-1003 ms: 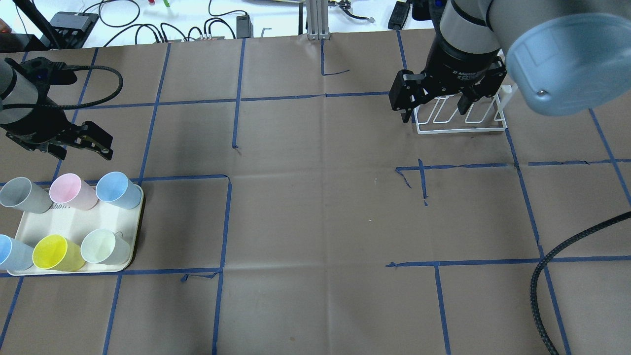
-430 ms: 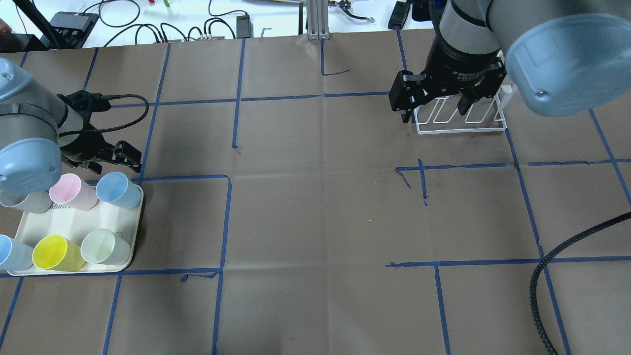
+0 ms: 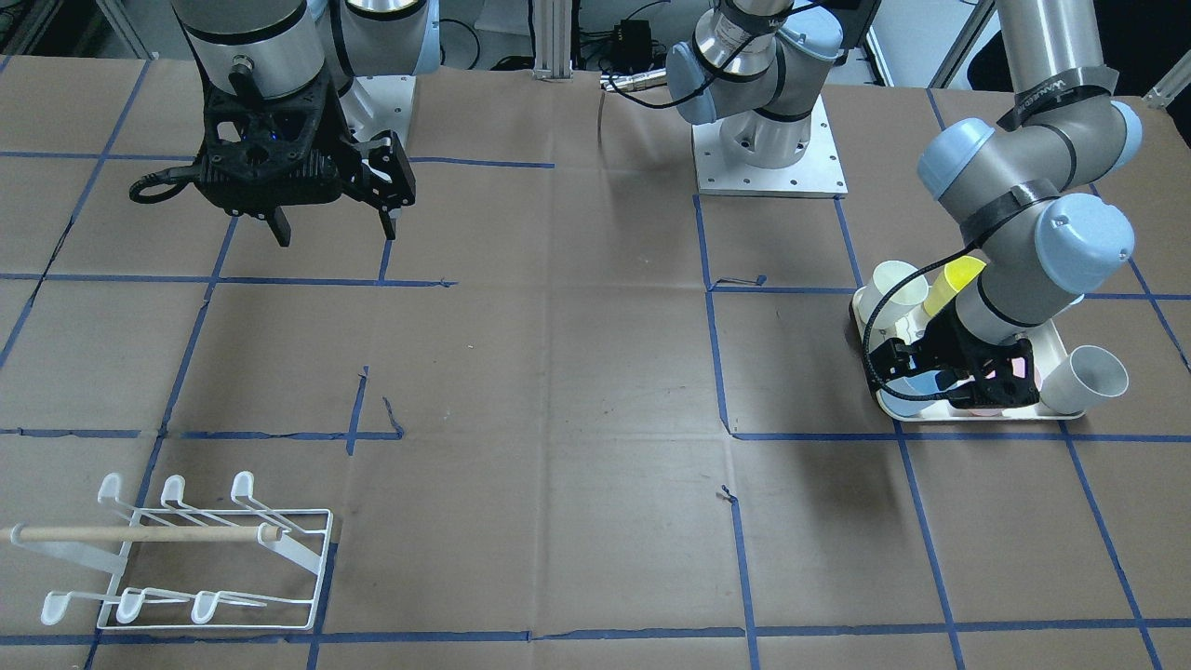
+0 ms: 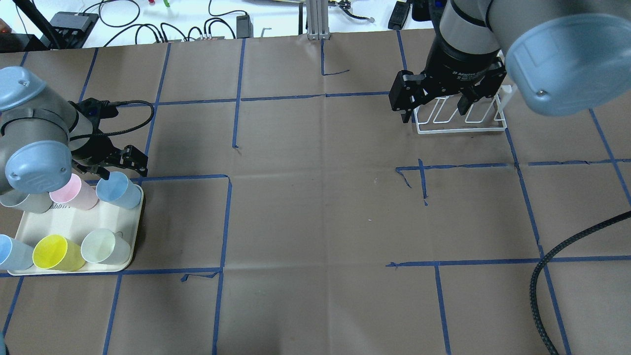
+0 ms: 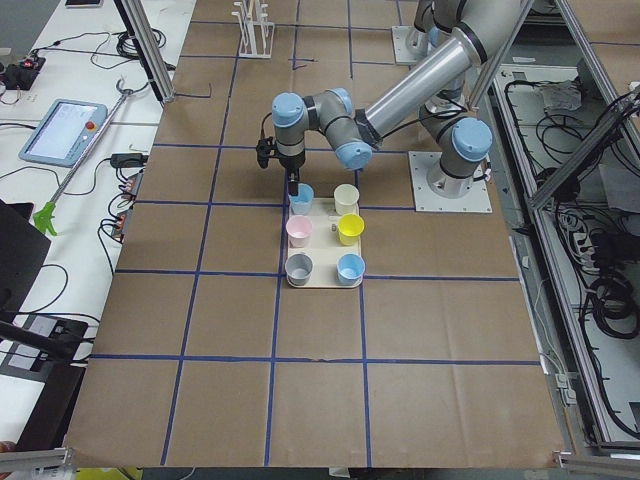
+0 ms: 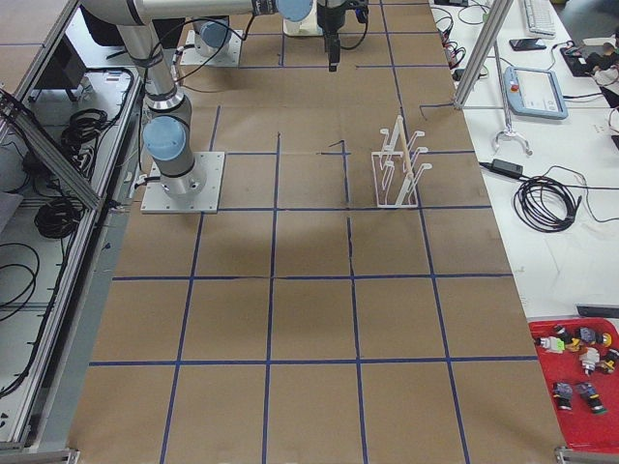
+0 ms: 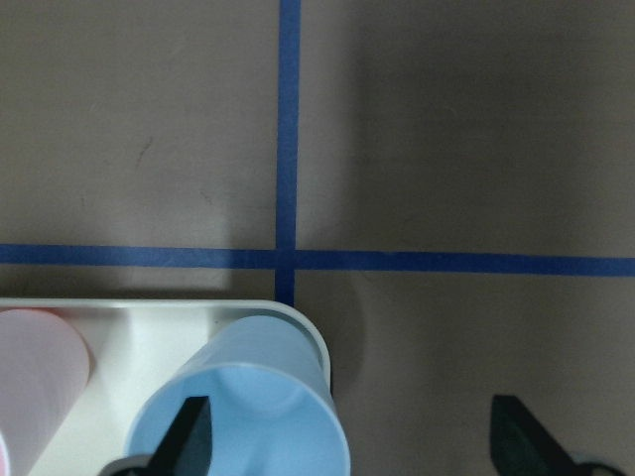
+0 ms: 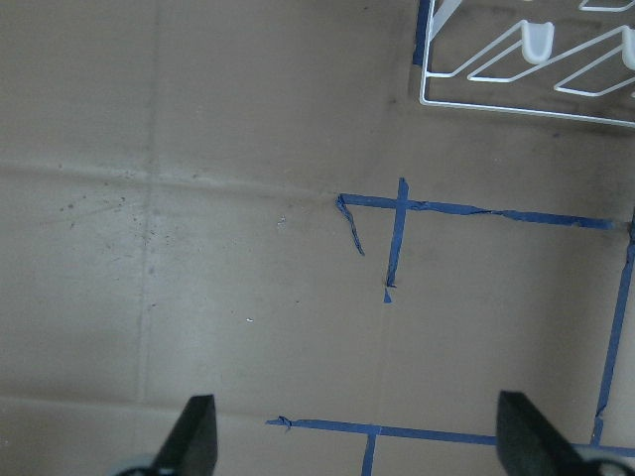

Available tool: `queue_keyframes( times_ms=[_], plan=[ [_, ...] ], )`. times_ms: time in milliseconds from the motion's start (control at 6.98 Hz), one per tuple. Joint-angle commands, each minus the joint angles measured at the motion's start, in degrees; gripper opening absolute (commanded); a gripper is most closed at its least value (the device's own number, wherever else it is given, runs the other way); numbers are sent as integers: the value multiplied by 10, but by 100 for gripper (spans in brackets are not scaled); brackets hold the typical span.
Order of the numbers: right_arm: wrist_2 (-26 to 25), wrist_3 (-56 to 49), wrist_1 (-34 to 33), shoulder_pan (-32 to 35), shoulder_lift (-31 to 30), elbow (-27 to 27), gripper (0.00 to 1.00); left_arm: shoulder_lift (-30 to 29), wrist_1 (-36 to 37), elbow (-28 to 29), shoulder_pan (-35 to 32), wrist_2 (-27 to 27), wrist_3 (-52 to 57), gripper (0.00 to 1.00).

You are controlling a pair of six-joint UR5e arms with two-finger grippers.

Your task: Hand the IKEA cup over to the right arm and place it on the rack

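Note:
Several IKEA cups stand on a cream tray [image 4: 69, 222] at the table's left. My left gripper [image 4: 118, 165] is open just above the far-right blue cup [image 4: 118, 191]. In the left wrist view one fingertip [image 7: 189, 436] shows over the blue cup's [image 7: 238, 407] mouth and the other over the paper to its right. My right gripper [image 4: 436, 111] is open and empty, high above the table by the white wire rack [image 4: 458, 129]. The rack [image 3: 186, 558], with its wooden dowel, shows whole in the front-facing view, with no cup on it.
On the tray are also a pink cup [image 4: 74, 190], a grey cup [image 4: 22, 199], a yellow cup [image 4: 54, 252], a pale cup [image 4: 103, 247] and another blue cup [image 4: 10, 252]. Blue tape lines cross the brown paper. A black cable [image 4: 552, 276] hangs at the near right.
My left arm has moved down, bringing its open gripper closer to the far-right blue cup. The right arm has not moved.

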Motion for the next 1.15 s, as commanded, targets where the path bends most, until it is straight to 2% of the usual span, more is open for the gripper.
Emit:
queue_keyframes(
  times_ms=[0, 287, 430, 717, 1003],
  plan=[
    [0, 0, 0, 0, 0, 0, 100, -1, 52, -39, 0, 4, -3, 99],
    [0, 0, 0, 0, 0, 0, 100, 8, 49, -39, 0, 27, -2, 99],
    [0, 0, 0, 0, 0, 0, 100, 9, 49, -37, 0, 28, -2, 95],
    [0, 0, 0, 0, 0, 0, 100, 12, 49, -34, 1, 25, -2, 75],
    [0, 0, 0, 0, 0, 0, 100, 19, 45, -33, 0, 25, -3, 33]
  ],
)
